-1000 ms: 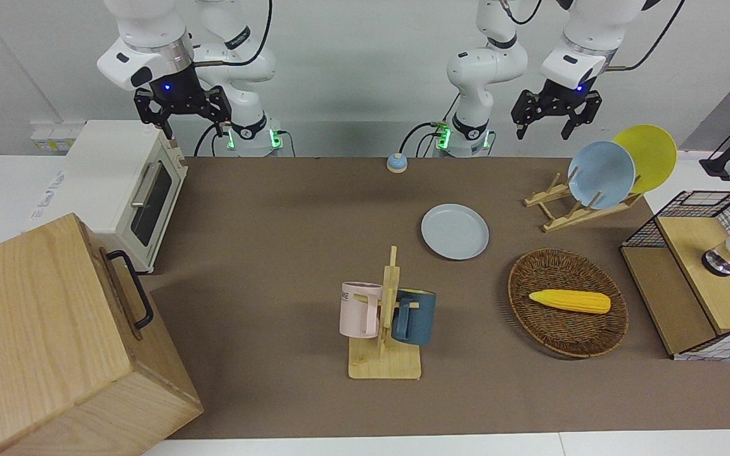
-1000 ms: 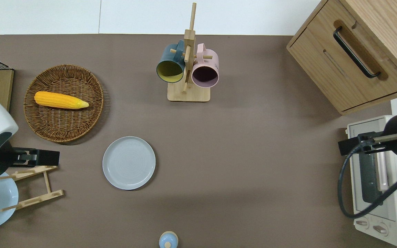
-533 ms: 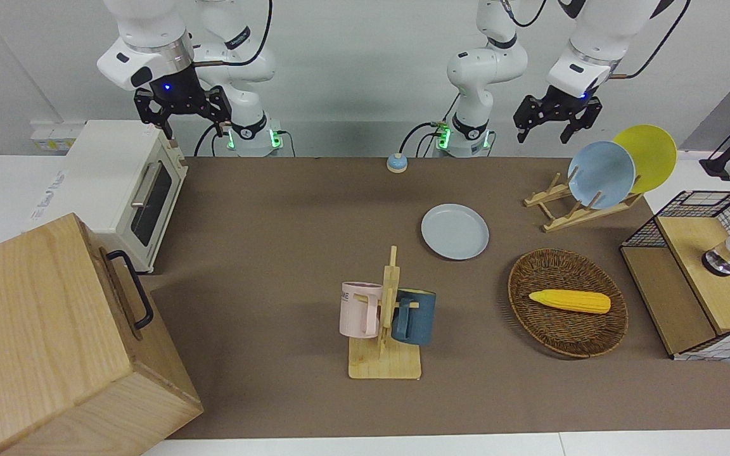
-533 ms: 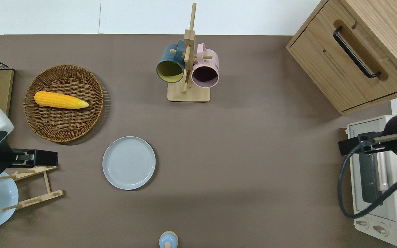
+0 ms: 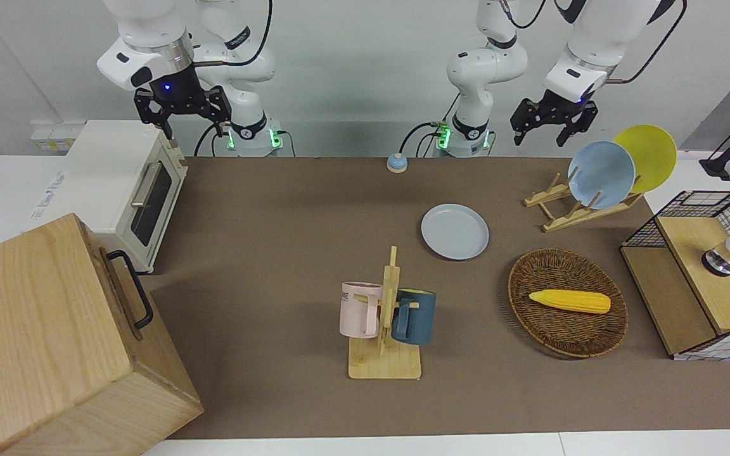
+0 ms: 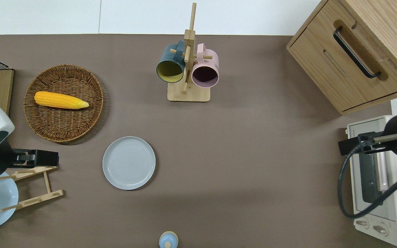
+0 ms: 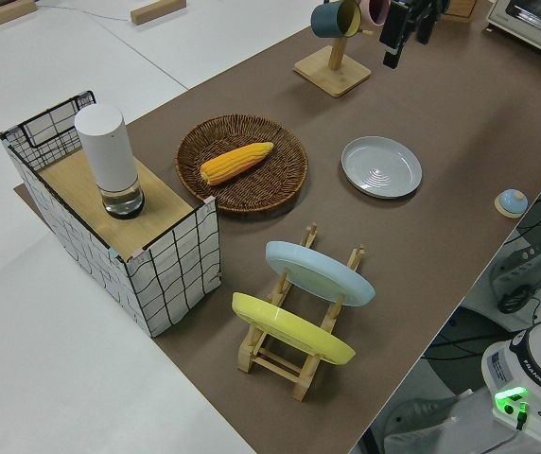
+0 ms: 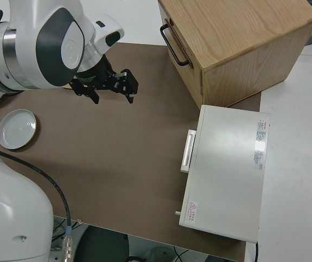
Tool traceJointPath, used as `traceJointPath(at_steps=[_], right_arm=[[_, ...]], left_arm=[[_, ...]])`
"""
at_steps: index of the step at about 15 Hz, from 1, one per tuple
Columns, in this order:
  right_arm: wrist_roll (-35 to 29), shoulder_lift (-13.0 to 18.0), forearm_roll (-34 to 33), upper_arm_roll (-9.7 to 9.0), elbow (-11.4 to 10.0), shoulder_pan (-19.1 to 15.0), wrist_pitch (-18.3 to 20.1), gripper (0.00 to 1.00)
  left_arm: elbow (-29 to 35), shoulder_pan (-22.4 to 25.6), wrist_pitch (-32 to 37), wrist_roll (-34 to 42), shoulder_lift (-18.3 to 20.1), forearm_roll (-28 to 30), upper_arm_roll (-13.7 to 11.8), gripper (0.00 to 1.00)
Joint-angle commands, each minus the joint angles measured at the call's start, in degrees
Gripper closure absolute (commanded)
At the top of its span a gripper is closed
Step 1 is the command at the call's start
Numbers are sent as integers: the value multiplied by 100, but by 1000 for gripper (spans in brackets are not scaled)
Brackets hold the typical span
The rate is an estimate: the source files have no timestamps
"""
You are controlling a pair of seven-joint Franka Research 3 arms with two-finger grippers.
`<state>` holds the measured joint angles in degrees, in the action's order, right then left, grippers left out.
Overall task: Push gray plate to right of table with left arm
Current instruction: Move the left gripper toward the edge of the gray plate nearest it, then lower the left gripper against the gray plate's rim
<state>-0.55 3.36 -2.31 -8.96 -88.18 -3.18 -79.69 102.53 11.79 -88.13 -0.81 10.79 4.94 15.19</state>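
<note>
Wood meets us first as we sweep across the front view: a big wooden cabinet with a black handle fills the right arm's end of the table, and a white toaster oven sits beside it, nearer to the robots. The right arm is parked, and we see its right gripper with fingers spread apart.

Moving on, we find a wooden mug rack holding a pink mug and a dark blue mug. A small blue bell rests at the table edge nearest the robots.

Next we come to the gray plate, lying flat on the table between the bell and the mug rack, toward the left arm's end, touched by nothing. In the overhead view we see it beside the wicker basket, slightly nearer to the robots.

That basket holds a yellow corn cob. A wooden dish rack carries a bluer plate and a yellow plate.

Finally, the left gripper hangs high, fingers spread wide and holding nothing; overhead we place it over the dish rack, well apart from the gray plate.
</note>
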Motion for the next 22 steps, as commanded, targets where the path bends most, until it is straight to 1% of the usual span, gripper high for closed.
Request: traceJointPath(at_steps=[1,4,7,11,14,16,19,22], right_arm=[[46,59,11,0,-24,-7,50,5],[46,59,11,0,-24,-7,41,5],[46,59,11,0,-24,-7,41,5],[46,59,11,0,-24,-7,41,5],[46,59,11,0,-24,-7,41,5],[46,59,11,0,-24,-7,41,5],[46,59,11,0,-24,-7,41,5],[46,59,11,0,-24,-7,41,5]], left_arm=[[759,129,-853,115,-104,103,-42,5],[1057,201,-1136,116,-252,103,-33,5],[1646,183,-1671,125,-271,103,-24,5],[2006,122,-2023,125,-350,112,-24,5],[2516,95,-2663,125,-402,112,19,7],[2780,95,-3043,133,-525,121,46,7],[2843,95,-3228,204,-779,121,55,9],[3053,-1,-3649,204,-1009,121,64,13]])
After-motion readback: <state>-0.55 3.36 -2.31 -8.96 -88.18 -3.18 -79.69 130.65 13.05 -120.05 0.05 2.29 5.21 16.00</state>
